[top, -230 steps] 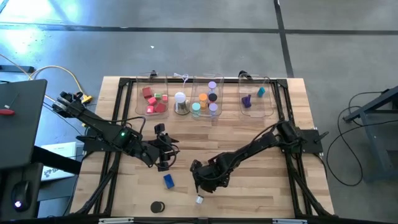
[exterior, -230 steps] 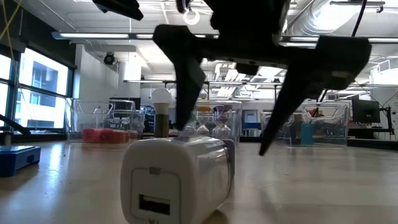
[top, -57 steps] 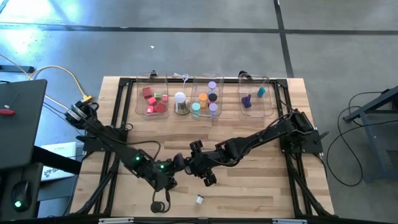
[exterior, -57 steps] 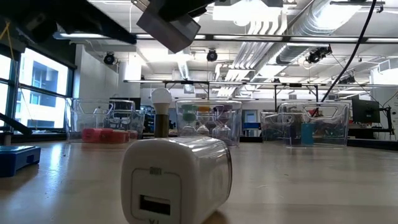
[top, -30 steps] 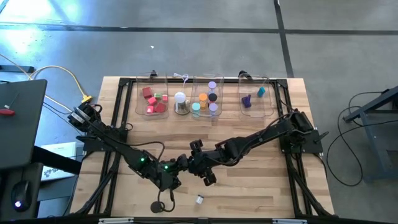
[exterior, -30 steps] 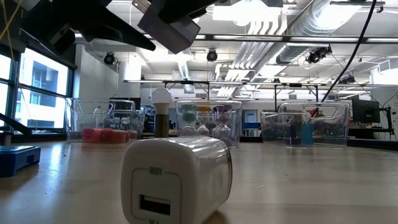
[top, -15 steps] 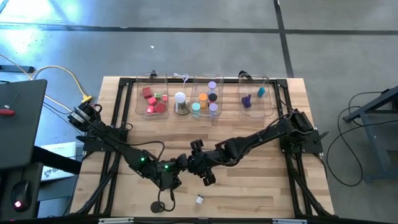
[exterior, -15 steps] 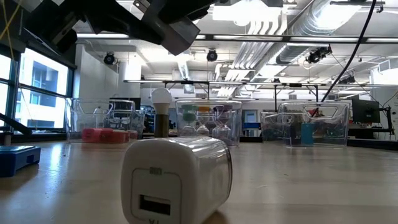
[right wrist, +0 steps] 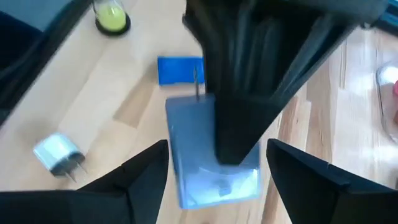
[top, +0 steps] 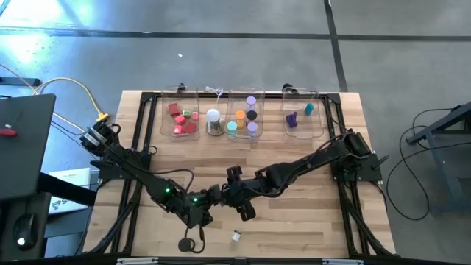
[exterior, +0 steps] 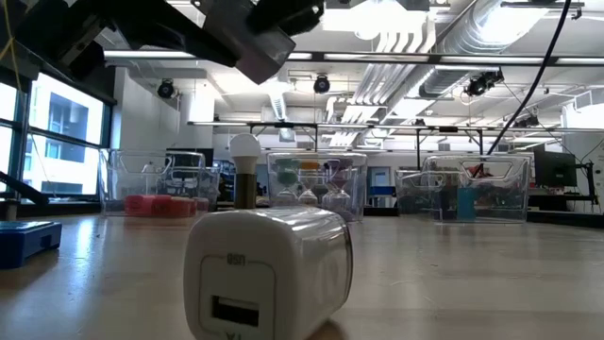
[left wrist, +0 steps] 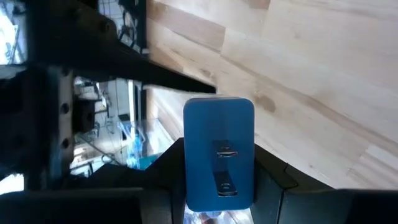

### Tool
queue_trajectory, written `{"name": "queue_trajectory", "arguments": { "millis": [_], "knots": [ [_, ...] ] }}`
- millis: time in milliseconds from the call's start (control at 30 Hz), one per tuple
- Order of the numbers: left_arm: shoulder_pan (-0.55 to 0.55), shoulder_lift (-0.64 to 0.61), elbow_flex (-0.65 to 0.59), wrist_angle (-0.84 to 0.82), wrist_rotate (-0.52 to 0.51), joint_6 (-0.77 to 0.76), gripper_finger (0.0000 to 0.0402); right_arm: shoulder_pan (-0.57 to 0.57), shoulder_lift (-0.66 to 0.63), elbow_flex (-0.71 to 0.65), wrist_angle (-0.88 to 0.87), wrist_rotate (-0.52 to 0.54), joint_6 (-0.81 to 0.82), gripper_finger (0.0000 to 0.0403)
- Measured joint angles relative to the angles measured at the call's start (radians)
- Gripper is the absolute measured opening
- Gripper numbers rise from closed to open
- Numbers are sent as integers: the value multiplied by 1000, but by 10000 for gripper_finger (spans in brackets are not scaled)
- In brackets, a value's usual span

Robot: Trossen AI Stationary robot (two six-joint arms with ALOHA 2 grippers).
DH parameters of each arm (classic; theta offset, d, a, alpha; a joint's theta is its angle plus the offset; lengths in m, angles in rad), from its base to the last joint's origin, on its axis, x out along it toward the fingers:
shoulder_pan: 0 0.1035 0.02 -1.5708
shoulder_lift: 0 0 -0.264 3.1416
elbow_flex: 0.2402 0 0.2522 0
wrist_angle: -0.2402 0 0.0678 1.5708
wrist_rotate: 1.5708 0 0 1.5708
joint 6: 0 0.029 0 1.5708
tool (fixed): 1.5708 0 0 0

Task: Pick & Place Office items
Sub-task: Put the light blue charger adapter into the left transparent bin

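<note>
Handing over near the table's front middle, I judge. Left gripper [top: 209, 197] is clamped on the blue block [left wrist: 219, 155], held above the wood. Block: flat, rounded corners, small metal clip on its face. Right gripper [top: 229, 193], just beside, stands spread wide to either side of it. Left should keep its hold now that right has let go, otherwise a drop is likely.

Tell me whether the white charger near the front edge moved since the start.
No. The white charger lies at the same spot on the table's planks, by the front edge.
</note>
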Motion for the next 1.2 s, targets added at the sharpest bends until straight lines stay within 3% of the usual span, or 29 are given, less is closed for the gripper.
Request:
{"name": "queue_trajectory", "arguments": {
  "millis": [100,300,467,800,1067,1200],
  "knots": [
    [-3,-1,0,-5,-45,-54,111,0,0,0,-39,30,-4,260],
    [-31,-57,-1,-14,-250,-425,111,8,-39,0,-144,145,57,255],
    [-12,-127,-1,-148,-389,-588,111,14,-82,0,-215,182,161,254],
    [191,-336,-1,-516,-228,-954,111,14,-105,-2,-297,194,265,251],
    [341,-503,-1,-695,-133,-1136,111,12,-105,-2,-257,394,239,247],
    [385,-554,-1,-765,-106,-1179,111,12,-106,-2,-184,374,233,248]
  ]
}}
